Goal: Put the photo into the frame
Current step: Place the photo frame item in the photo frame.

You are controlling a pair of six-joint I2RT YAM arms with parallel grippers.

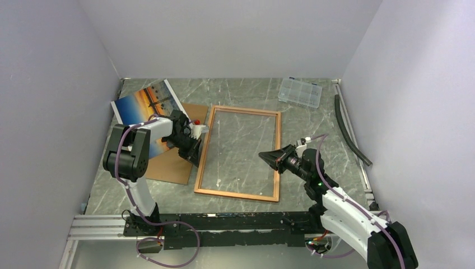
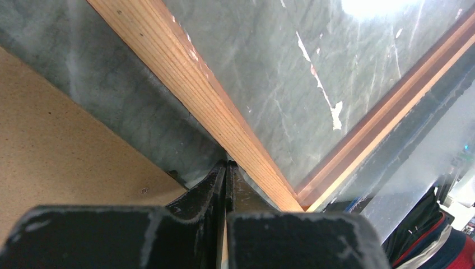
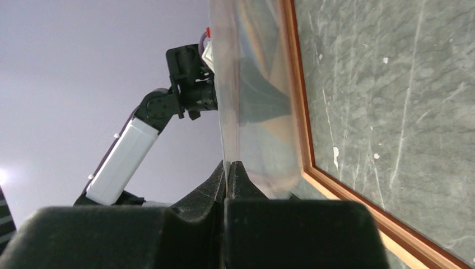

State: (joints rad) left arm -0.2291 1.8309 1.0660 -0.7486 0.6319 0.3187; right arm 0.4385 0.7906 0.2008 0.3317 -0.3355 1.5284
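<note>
The frame (image 1: pixel 235 194) lies flat in the middle of the table, reddish-orange border up; its rails also show in the left wrist view (image 2: pixel 185 73) and the right wrist view (image 3: pixel 298 112). The photo (image 1: pixel 143 106) lies sunset side up at the back left, partly under my left arm. My left gripper (image 1: pixel 195 152) is shut, its tips (image 2: pixel 226 163) against the frame's left rail. My right gripper (image 1: pixel 262 156) is shut (image 3: pixel 226 163) on the edge of a clear pane (image 3: pixel 252 112), which stretches over the frame towards the left gripper.
The brown backing board (image 1: pixel 171 165) lies left of the frame, under the photo and the left arm, and shows in the left wrist view (image 2: pixel 50 140). A clear compartment box (image 1: pixel 300 92) sits at the back right. A black strip (image 1: pixel 350 131) runs along the right wall.
</note>
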